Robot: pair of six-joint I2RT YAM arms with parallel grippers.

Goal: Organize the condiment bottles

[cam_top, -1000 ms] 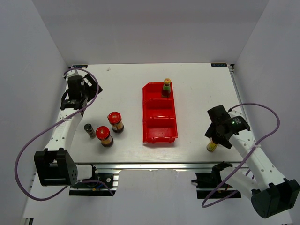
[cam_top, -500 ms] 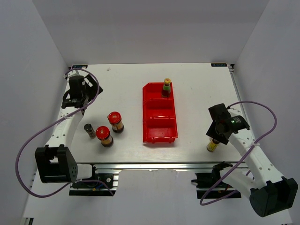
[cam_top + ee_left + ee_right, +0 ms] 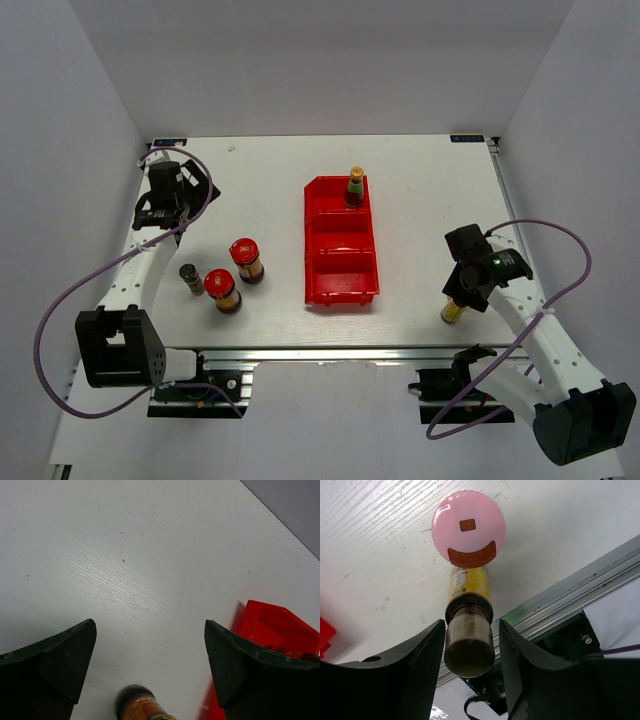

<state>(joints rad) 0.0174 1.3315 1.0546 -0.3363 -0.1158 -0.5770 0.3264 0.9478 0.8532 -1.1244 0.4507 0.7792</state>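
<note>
My right gripper (image 3: 466, 285) (image 3: 471, 630) hangs over two bottles near the table's front right edge. Its open fingers straddle the brown cap of a yellow-labelled bottle (image 3: 468, 586) (image 3: 452, 311), with thin gaps on either side. A pink-capped bottle (image 3: 468, 527) stands just beyond it. A yellow-capped green-labelled bottle (image 3: 355, 186) stands in the far compartment of the red tray (image 3: 312, 240). Two red-lidded jars (image 3: 246, 258) (image 3: 223, 290) and a small dark-capped bottle (image 3: 189, 277) stand at the left. My left gripper (image 3: 165, 195) (image 3: 150, 625) is wide open and empty over bare table.
A dark bottle with a red and yellow label (image 3: 137, 706) pokes in at the bottom of the left wrist view; the tray corner (image 3: 272, 625) shows at its right. The aluminium rail (image 3: 580, 580) runs along the table's near edge beside the right gripper.
The right gripper has shifted slightly toward the near edge, down around the yellow-labelled bottle. The left gripper has stayed in about the same place.
</note>
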